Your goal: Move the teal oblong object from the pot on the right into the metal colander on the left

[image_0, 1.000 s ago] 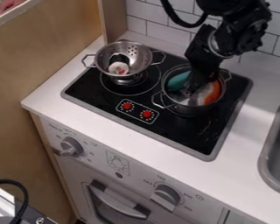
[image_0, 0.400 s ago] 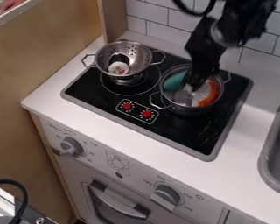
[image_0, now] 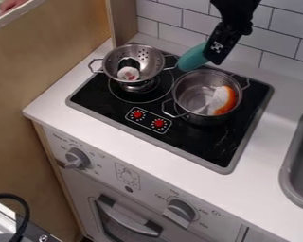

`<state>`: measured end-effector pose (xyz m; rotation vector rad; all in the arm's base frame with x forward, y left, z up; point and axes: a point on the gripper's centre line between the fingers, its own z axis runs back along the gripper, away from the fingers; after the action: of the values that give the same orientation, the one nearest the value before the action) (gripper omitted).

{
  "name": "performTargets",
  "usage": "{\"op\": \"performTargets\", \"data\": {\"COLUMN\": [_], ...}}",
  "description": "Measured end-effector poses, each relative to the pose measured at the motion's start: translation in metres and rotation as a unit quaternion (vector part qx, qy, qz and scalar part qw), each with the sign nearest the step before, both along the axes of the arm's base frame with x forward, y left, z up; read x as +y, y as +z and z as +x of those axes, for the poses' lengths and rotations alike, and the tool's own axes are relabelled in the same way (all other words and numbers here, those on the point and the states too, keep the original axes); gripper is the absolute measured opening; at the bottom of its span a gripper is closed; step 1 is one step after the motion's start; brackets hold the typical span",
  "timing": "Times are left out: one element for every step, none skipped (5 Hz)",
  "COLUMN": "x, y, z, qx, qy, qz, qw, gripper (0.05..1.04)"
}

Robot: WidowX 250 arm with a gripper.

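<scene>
Above the far side of the black stovetop (image_0: pixel 208 158), the black gripper (image_0: pixel 209 56) was closed on a teal object (image_0: pixel 192 58), its fingers parted only by the object's thickness. The object slanted down to the left, near the far rim of a metal pot (image_0: pixel 192 113). Inside the pot lay an orange-and-white piece (image_0: pixel 223 100). Just left of the pot stood a metal colander (image_0: pixel 155 59), with a round white-and-red piece (image_0: pixel 128 73) in it.
</scene>
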<state>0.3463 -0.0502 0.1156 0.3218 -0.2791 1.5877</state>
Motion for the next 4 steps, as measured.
{"op": "performTargets", "data": {"x": [0.007, 0.027, 0.047, 0.063], "y": [0.015, 0.015, 0.014, 0.008], "z": [-0.006, -0.019, -0.023, -0.020], "qx": [-0.002, -0.017, -0.040, -0.062], "qy": [-0.046, -0.112, -0.165, -0.202], "qz": [0.017, 0.040, 0.055, 0.071], "qw": [0.9988, 0.9928, 0.9840, 0.9748], "gripper": [0.392, 0.391, 0.391, 0.391]}}
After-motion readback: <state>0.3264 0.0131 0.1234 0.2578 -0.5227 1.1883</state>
